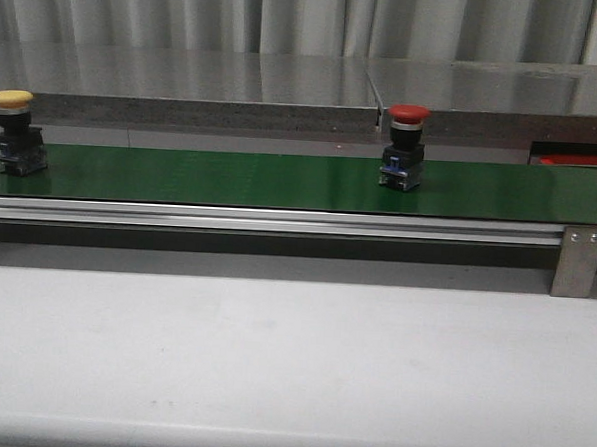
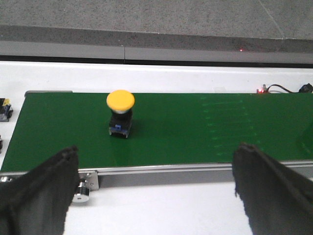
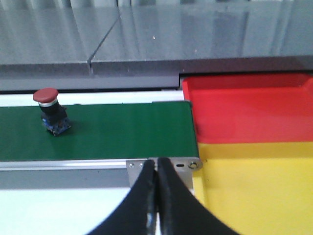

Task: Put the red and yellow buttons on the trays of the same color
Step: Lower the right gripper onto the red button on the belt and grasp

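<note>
Front view: two buttons sitting on the green belt (image 1: pixel 281 181), both pincers holding nothing.

Going big to small: the white surface (image 1: pixel 291 363) fills the foreground, and the long green belt runs across behind it on a silver rail. In the right wrist view, the red tray (image 3: pixel 254 110) and yellow tray (image 3: pixel 259 191) sit side by side just past the belt's end, red one farther back. The yellow button (image 1: pixel 10 128) stands upright at the belt's far left, and the red button (image 1: pixel 405 144) stands upright right of center, well apart from it. The left pincer (image 2: pixel 156 191) has its dark fingers (image 2: pixel 41 191) spread wide, nothing between them, with the yellow button out ahead on the belt. The right pincer (image 3: pixel 157 196) is closed tight, fingertips touching and empty, near the belt's end bracket (image 3: pixel 164 166).
</note>
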`<state>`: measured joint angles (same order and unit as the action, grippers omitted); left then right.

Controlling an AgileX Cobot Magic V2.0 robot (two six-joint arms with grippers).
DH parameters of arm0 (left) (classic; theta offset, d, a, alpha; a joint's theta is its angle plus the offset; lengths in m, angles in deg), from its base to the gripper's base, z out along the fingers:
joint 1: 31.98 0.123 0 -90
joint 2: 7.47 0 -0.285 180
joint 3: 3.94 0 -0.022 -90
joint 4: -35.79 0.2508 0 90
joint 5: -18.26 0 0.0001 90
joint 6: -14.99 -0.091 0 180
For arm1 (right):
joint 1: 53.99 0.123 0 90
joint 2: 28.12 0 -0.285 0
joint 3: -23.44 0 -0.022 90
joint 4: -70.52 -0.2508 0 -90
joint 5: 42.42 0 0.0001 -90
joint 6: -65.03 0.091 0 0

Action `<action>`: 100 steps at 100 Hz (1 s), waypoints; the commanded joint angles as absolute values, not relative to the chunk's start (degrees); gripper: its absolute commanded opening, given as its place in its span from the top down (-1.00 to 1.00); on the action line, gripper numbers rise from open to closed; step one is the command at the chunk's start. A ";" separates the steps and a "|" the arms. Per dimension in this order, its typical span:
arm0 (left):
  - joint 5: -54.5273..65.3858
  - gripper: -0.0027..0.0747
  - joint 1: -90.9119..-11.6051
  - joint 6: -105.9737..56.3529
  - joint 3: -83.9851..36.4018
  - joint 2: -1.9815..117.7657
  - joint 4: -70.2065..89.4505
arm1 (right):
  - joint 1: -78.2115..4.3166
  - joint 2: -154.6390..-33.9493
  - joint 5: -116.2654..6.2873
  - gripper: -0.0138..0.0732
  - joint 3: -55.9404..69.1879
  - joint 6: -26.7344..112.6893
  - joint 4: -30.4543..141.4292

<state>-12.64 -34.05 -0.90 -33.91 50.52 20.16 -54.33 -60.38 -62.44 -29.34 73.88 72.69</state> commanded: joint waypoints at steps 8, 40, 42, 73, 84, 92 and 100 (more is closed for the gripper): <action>-7.82 -0.03 -34.59 -0.78 -38.11 43.58 18.69 | -54.29 -74.25 -71.73 0.95 -14.48 73.82 72.49; -7.52 0.98 -34.59 -0.78 -41.74 37.74 18.32 | -54.29 -94.87 -73.80 0.95 3.12 73.82 72.11; -7.52 0.98 -34.59 -0.78 -41.74 37.74 18.32 | -54.29 -95.87 -73.69 0.95 3.65 73.82 72.11; -7.52 0.98 -34.59 -0.78 -41.74 37.74 18.32 | -54.29 -105.09 -76.96 0.37 6.19 73.45 70.52; -7.52 0.98 -34.59 -0.78 -41.74 37.74 18.32 | -54.29 -105.59 -76.83 -0.40 6.19 72.76 70.01; -7.52 0.98 -34.59 -0.78 -41.74 37.74 18.32 | -54.29 -105.59 -75.91 -0.74 6.19 71.62 70.00; -7.52 0.98 -34.59 -0.78 -41.74 37.74 18.32 | -54.29 -105.71 -74.46 -0.66 6.26 70.23 68.52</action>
